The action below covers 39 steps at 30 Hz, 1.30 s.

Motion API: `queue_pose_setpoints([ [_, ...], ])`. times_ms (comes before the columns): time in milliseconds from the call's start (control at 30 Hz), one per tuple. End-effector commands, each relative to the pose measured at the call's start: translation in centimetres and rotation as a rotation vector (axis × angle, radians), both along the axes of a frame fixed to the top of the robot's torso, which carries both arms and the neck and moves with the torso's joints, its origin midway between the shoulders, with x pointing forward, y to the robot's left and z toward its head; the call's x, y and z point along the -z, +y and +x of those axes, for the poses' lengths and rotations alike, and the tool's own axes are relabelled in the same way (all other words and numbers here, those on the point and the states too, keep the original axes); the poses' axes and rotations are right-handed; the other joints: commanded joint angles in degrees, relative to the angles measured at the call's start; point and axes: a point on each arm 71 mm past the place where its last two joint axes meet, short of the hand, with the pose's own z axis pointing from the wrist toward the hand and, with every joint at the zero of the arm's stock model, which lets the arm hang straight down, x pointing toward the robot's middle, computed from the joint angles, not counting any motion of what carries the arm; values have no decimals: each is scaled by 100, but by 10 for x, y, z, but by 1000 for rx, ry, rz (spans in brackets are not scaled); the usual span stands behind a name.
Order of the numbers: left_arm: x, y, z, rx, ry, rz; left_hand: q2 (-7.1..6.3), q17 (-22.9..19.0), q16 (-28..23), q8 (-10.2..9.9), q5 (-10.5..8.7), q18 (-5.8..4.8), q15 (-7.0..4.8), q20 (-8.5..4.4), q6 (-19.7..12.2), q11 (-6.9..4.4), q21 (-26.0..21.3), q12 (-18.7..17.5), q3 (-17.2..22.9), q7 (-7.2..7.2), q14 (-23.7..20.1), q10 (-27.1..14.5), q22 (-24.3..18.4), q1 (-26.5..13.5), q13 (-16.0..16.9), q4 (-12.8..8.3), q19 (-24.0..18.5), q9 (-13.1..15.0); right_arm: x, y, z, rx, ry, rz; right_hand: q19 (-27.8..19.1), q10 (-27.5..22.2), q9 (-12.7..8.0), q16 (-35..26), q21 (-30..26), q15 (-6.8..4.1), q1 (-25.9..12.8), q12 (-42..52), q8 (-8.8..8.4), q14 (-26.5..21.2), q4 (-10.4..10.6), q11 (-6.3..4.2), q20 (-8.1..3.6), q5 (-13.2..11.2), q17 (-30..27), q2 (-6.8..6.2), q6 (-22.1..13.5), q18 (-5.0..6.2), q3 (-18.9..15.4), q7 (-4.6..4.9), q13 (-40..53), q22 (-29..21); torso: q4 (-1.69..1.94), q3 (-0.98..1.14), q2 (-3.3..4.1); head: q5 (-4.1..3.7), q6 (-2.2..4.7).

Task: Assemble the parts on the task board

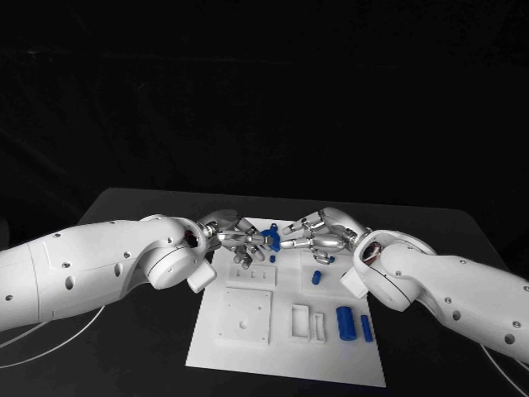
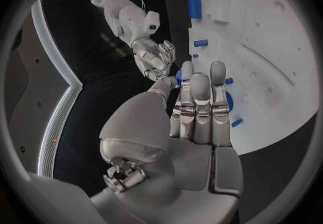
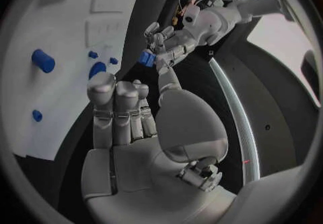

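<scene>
Hovering over the white plastic task board (image 1: 283,331), a small blue part (image 1: 270,240) is pinched by left robot hand (image 1: 235,238) close to right robot hand (image 1: 316,240).

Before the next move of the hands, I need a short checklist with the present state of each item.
1. Blue part is between both hands above the task board: ok.
2. Which hand really holds it, left hand or right hand: left hand.
3. Two blue cylinders lie on the near right of the board, apart from the hands: ok.
4. Small blue part lies free beneath the right hand: ok.
5. Target slot for the held part: cannot tell.
</scene>
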Motion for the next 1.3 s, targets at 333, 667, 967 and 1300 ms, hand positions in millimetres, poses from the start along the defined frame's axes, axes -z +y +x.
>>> queue_pose_setpoints([
  [333,-1,-1,0,-3,-5,5,46,7,33,16,28,-2,-19,3,623,-55,37,-2,32,-588,14,234,126,-11,7,-27,-49,12,-10,18,-9,-110,-292,-219,198,53,3,17,65,30,43,12,-17,19,38,-6,29,-129,25,-127,143,42,99,-16,-2,555,6,-9,-4,-1,3],
  [667,-1,-1,-1,0,-2,5,49,8,32,17,28,1,-19,3,624,-56,48,-1,34,-588,20,234,125,-16,7,-35,-46,13,-9,20,-8,-56,-292,-259,205,67,2,16,78,14,43,8,-18,38,109,-26,14,-156,32,-107,210,34,196,-39,-6,556,7,-3,-2,8,-1],
  [967,-1,-2,-1,5,0,6,50,7,28,17,29,2,-19,4,624,-59,50,2,34,-588,18,239,124,-18,8,-39,-48,13,-9,17,-5,-2,-292,-260,220,90,2,11,97,3,25,3,-18,66,143,-38,2,-129,40,-94,254,29,313,-48,-16,558,0,-2,1,14,-2],
  [1300,-1,-2,-1,7,1,6,50,6,27,16,31,3,-19,4,624,-60,51,3,33,-588,23,238,124,-19,9,-42,-49,13,-7,19,-5,-10,-275,-270,223,103,3,3,103,-5,11,10,-16,70,149,-50,-5,-131,48,-96,347,22,389,-68,-8,562,-2,1,-1,0,-3],
])
